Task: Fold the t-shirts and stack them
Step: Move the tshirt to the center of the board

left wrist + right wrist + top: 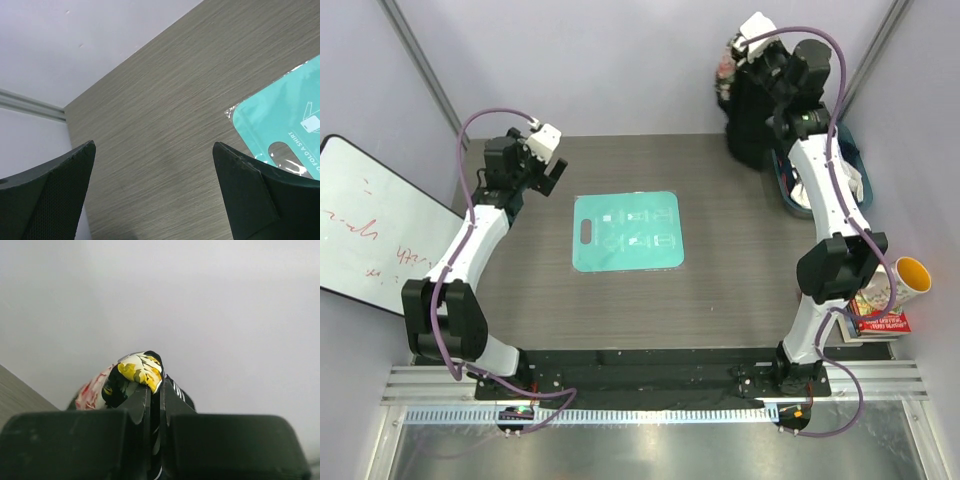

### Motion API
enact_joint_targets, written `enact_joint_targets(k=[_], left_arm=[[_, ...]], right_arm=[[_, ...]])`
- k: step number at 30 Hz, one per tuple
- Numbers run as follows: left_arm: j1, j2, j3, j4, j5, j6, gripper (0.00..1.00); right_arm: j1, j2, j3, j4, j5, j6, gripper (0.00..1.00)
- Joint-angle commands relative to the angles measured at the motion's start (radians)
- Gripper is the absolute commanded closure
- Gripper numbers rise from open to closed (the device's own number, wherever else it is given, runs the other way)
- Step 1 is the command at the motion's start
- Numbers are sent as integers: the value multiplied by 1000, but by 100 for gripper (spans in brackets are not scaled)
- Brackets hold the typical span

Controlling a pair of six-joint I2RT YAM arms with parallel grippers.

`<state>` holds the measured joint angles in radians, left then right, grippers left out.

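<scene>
A black t-shirt (pixel 755 115) hangs in a long bundle at the table's far right corner, held up by my right gripper (pixel 740 62). In the right wrist view the gripper (pixel 155 390) is shut on the t-shirt's cloth (pixel 141 371), a bunched fold with yellow, white and red print above the fingertips. My left gripper (pixel 548 172) hovers over the far left of the table, open and holding nothing. Seen from the left wrist, the left gripper (pixel 152 145) has bare wood between its wide-apart fingers (pixel 245 185). The teal board (pixel 627 231) lies flat mid-table, and its corner (pixel 285 130) shows in the left wrist view.
A blue basket (pixel 786 196) stands at the right edge behind the right arm, with white cloth (pixel 854 182) in it. A yellow cup (pixel 911 274) and books (pixel 880 318) sit off the table's right side. A whiteboard (pixel 370 230) leans at the left.
</scene>
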<state>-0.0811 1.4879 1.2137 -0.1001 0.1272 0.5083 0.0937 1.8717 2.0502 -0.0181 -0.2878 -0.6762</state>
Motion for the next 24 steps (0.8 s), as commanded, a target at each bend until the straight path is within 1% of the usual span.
enact_joint_targets(k=[1, 2, 4, 7, 8, 10, 11, 12, 13, 14, 15, 16, 17, 18, 19, 20, 21, 22, 23, 24], left_arm=[[-8, 0, 7, 91, -49, 7, 0], [-8, -8, 6, 92, -51, 6, 0], [-9, -14, -2, 94, -51, 6, 0], [-19, -20, -11, 94, -52, 9, 0], [-20, -23, -14, 94, -51, 12, 0], [-25, -26, -22, 94, -46, 15, 0], [-25, -26, -23, 94, -46, 15, 0], [-26, -26, -26, 94, -44, 18, 0], [-28, -25, -28, 96, -40, 16, 0], [-28, -25, -29, 92, -38, 19, 0], [-31, -26, -32, 94, -37, 21, 0], [-32, -26, -34, 94, -28, 24, 0], [-35, -29, -37, 94, -23, 39, 0], [-40, -31, -43, 85, -17, 47, 0], [-40, -37, -45, 70, 1, 61, 0], [-40, -37, -42, 41, 75, 81, 0], [-42, -37, -34, -5, 128, 140, 0], [-45, -29, -25, -104, 182, 177, 0], [-51, -23, -14, -187, 268, 224, 0], [-75, -15, 7, -247, 293, 311, 0]], right_arm=[[28, -137, 77, 225, -99, 21, 99], [29, -144, 77, 265, -94, 23, 99], [26, -149, 103, 282, -68, 7, 99], [28, -146, 140, 221, -7, -57, 99], [24, -172, 119, 181, 5, -69, 99], [21, -219, -49, 130, -5, -161, 99], [21, -248, -127, 50, -22, -202, 76], [20, -308, -300, 25, -34, -248, 56], [21, -342, -393, -20, -56, -319, 34], [21, -371, -486, -72, -60, -377, 1], [20, -417, -651, -89, -59, -422, 0], [21, -433, -717, -118, -57, -513, 0], [21, -443, -766, -185, -44, -554, 0], [21, -462, -842, -193, -34, -565, 0], [21, -468, -864, -189, -30, -563, 0], [21, -468, -874, -198, -22, -556, 0], [21, -470, -871, -207, -24, -554, 0], [21, -470, -861, -215, -28, -550, 0], [20, -465, -851, -248, -34, -553, 0], [21, -462, -814, -284, -57, -566, 0]])
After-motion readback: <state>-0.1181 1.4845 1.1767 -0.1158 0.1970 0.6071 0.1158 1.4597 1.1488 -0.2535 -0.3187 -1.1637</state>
